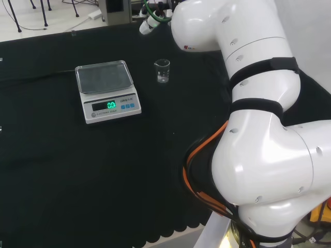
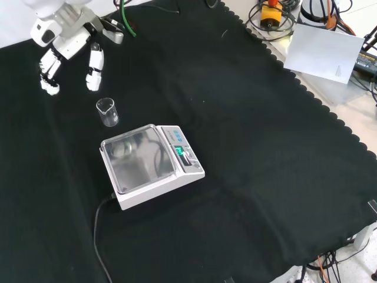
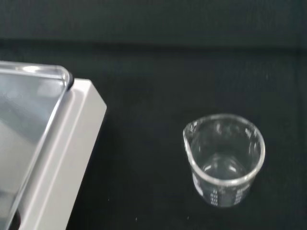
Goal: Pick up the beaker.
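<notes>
A small clear glass beaker (image 2: 107,111) stands upright on the black cloth, empty, its spout visible in the wrist view (image 3: 224,160). In the head view the beaker (image 1: 162,71) sits just right of the scale. The hand (image 2: 69,53) hangs above and to the left of the beaker in the front view, apart from it, with its fingers (image 2: 93,69) partly bent and pointing down at the cloth. It holds nothing. In the head view a white finger of the hand (image 1: 148,26) shows beyond the beaker, beside the arm's upper link.
A white digital scale (image 2: 152,164) with a clear pan stands close to the beaker; its corner (image 3: 57,143) shows in the wrist view. Its cable (image 2: 99,236) trails toward the front edge. The arm's white links (image 1: 258,129) stand at the head view's right.
</notes>
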Controlling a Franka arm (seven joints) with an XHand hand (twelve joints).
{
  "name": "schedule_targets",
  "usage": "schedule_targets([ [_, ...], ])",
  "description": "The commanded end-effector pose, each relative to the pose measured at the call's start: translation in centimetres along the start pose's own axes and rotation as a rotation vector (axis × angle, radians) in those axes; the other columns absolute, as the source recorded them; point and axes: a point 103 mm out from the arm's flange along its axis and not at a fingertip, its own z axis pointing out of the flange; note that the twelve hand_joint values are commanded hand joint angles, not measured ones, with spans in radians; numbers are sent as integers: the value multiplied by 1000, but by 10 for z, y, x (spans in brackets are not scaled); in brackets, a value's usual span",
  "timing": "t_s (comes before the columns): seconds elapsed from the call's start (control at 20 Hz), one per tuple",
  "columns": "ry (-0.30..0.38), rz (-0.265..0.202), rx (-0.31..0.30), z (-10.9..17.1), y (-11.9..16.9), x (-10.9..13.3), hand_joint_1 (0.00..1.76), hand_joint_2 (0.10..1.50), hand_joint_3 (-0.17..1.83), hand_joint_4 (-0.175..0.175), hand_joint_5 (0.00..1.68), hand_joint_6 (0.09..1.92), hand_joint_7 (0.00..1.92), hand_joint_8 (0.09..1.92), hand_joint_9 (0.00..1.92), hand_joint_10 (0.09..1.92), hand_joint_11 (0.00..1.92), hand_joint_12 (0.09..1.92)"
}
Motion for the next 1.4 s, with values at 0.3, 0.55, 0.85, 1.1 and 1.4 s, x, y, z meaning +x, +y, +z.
schedule_targets([
  [0.3,112,8,274,105,-63,-32,742,960,-175,-44,281,458,48,769,75,933,71,1494],
  [0.55,99,9,269,100,-78,-34,740,961,-175,-44,283,457,52,771,81,936,72,1495],
  [0.85,81,-2,302,100,-75,-31,695,886,-175,-11,164,309,14,718,16,862,45,1518],
  [1.1,66,2,278,102,-73,-29,690,841,-174,19,106,113,0,588,0,721,21,1533],
  [1.4,41,8,255,96,-69,-25,695,839,-171,21,105,87,0,578,0,722,20,1535],
])
